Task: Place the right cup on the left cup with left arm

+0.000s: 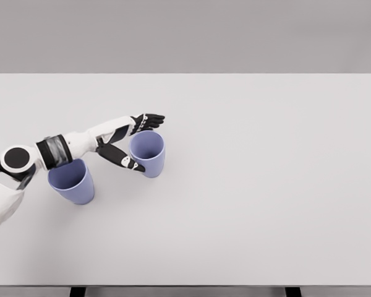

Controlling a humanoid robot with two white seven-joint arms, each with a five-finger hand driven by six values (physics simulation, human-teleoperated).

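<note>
1. Came in from the lower left edge: white left arm (62, 148), dark cuff band at the wrist, slanting up and to the right across the table (266, 185).
2. Stood upright just under the forearm: the left cup (72, 182), blue-violet, open mouth up, its far rim partly hidden by the cuff. Touching the arm or merely beneath it? Could not tell from this angle.
3. Reached past that cup: the left hand (133, 141), dark fingers spread either side of the second cup.
4. Lay along the far rim: the upper fingers (149, 119), extended and pointing right.
5. Crossed the near left wall of the cup: the thumb (125, 159), angled down and right, its tip low against the side.
6. Sat between those fingers and the thumb: the right cup (148, 152), same blue-violet, upright, base flat on the table, mouth open and showing nothing inside.
7. Looked like a bracketing hold on the right cup, fingers not fully wrapped; firm pressure on the wall was hard to confirm at this size.
8. Stood near each other but apart: the two cups, the right one a little farther back on the table than the left.
</note>
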